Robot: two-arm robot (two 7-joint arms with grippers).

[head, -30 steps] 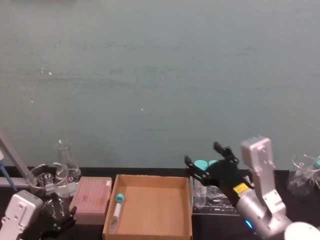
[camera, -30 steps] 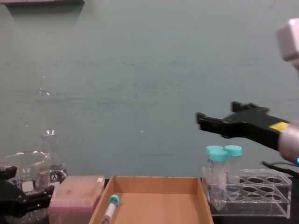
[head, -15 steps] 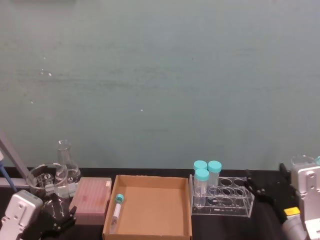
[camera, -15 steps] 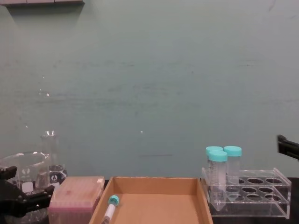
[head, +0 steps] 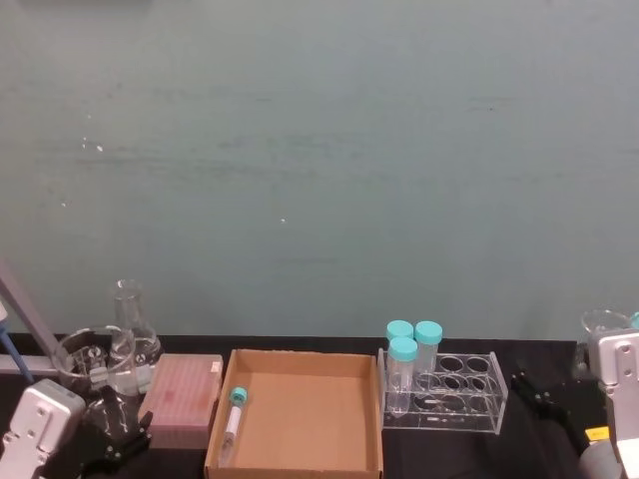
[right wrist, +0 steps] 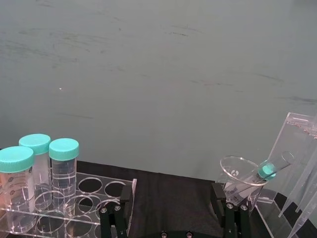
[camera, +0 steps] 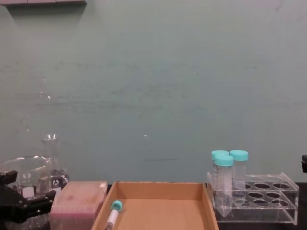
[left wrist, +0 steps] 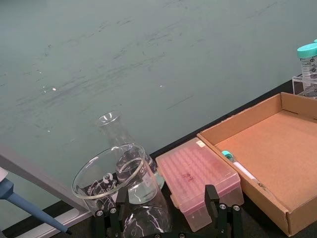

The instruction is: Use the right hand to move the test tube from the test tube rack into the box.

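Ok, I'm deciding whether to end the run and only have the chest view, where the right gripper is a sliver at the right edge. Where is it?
Observer: The head view puts the right hand at the lower right, to the right of the test tube rack and apart from it.
Operator: Holding anything?
Observer: No; in the right wrist view its fingers stand open with nothing between them.
Operator: I see just a cap and part of a tube in the box. Is the whole tube in?
Observer: Yes; in the head view the test tube lies flat along the left wall of the box. The left gripper sits parked at lower left.
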